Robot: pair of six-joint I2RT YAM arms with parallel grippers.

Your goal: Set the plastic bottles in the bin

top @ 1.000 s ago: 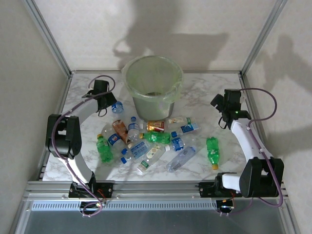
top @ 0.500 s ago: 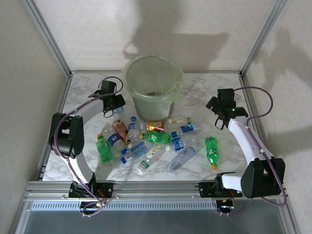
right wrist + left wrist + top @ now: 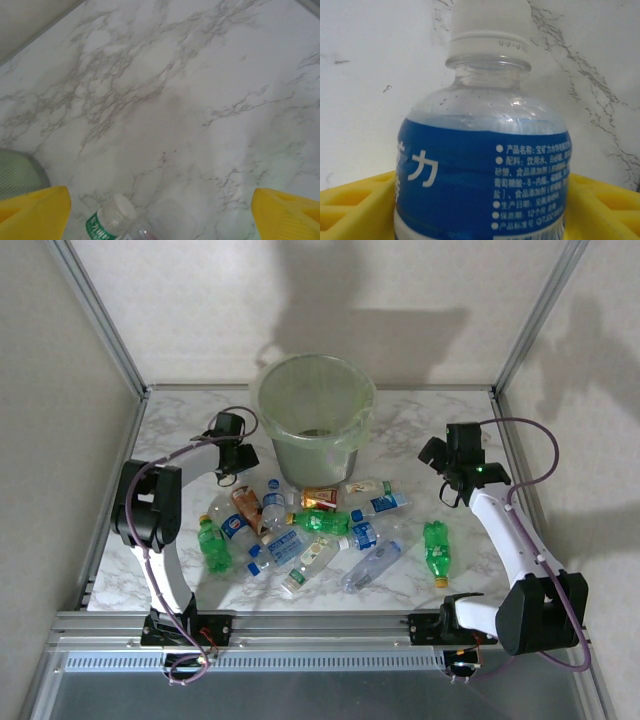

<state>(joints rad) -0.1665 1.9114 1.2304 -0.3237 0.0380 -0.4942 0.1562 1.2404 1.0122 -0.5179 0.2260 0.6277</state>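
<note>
Blue-labelled bottle (image 3: 482, 180) between left fingers (image 3: 355, 210), grip unclear, right fingers (image 3: 35, 207) wide apart

Plastic bottles (image 3: 320, 522) lie scattered (labels mixed) before the upright green bin (image 3: 318, 458).

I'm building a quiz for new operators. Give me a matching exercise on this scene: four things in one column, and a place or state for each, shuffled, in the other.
Column one
1. bin
2. blue-labelled bottle
3. lone green bottle
4. right end effector

Column two
A. between the left end effector's fingers
B. open
C. upright at the table's far middle
D. lying at the near right

Pairs: 1-C, 2-A, 3-D, 4-B
</note>
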